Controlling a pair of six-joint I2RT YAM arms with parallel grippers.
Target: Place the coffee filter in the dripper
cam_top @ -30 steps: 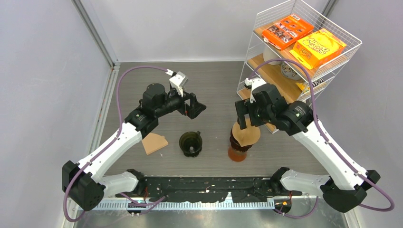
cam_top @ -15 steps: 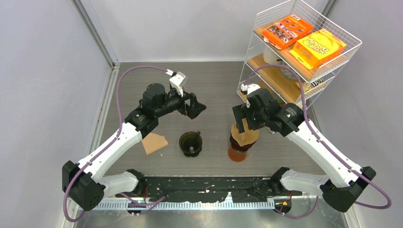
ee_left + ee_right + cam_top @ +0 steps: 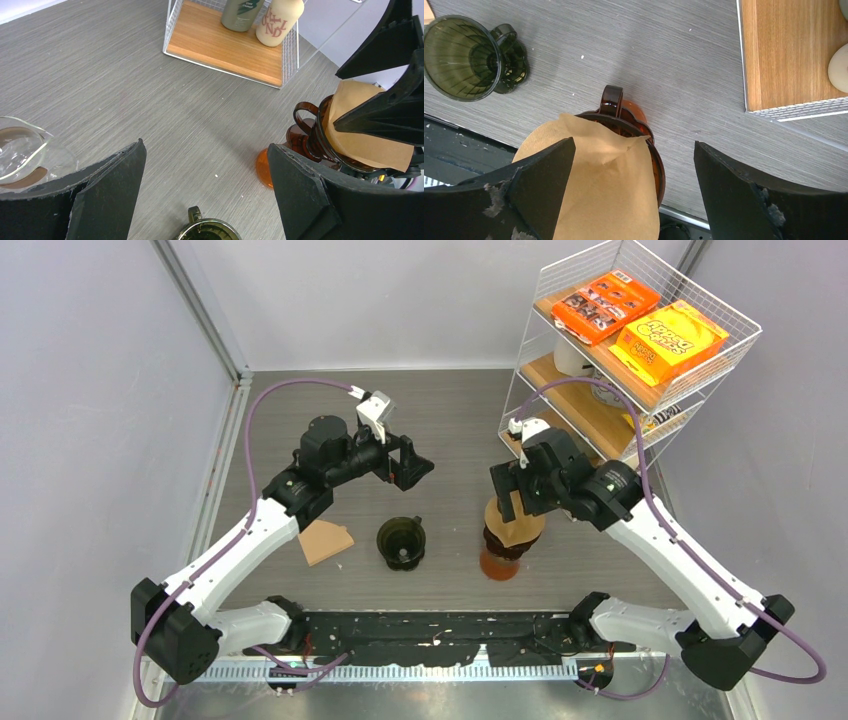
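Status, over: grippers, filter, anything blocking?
Left gripper open, empty, hovering. Right gripper open, straddling coffee filter resting in amber dripper. Green dripper empty, spare filter flat beside it. Nothing blocking.

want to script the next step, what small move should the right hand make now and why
Probably lower the right hand a little to press the paper filter down. It sits tilted in the amber dripper, standing above the rim, and the open hand hovers right over it.
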